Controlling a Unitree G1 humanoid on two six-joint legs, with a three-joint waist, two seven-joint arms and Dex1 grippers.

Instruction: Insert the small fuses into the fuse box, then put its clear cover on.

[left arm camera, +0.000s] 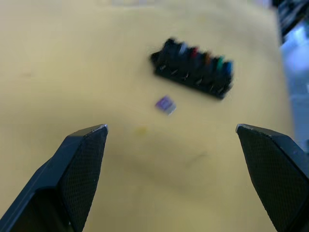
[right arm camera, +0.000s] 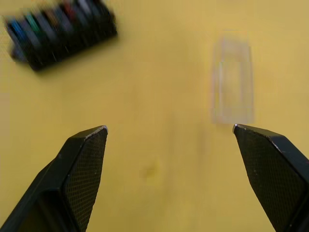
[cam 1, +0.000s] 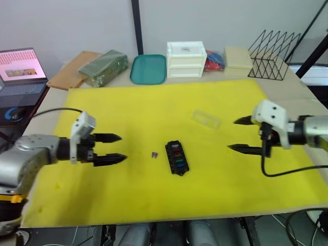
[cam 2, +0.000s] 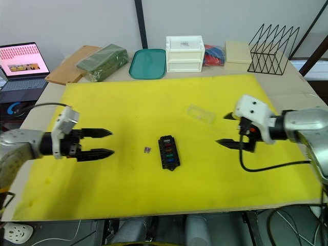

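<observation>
The small black rectangular fuse box [cam 1: 177, 157], several coloured fuses seated in its slots, lies mid-way on the yellow mat [cam 1: 154, 107], bare mat all around it. Just left of it lies one loose purple blade fuse [left arm camera: 165, 104]; well apart on either side, the left gripper [cam 1: 117, 148] and right gripper [cam 1: 240, 135] hover wide open, empty. Beyond the box, toward the right, lies the clear rectangular plastic cover [right arm camera: 232, 87].

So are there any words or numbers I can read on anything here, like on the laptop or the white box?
None can be read.
Laptop screen: pink rows of small marks, too small and blurred to read.
White drawer box: a faint mark on its lid, too small to tell.
Fuse box and the loose purple fuse: any numbers are too small and blurred.
Clear cover: no writing visible.
</observation>
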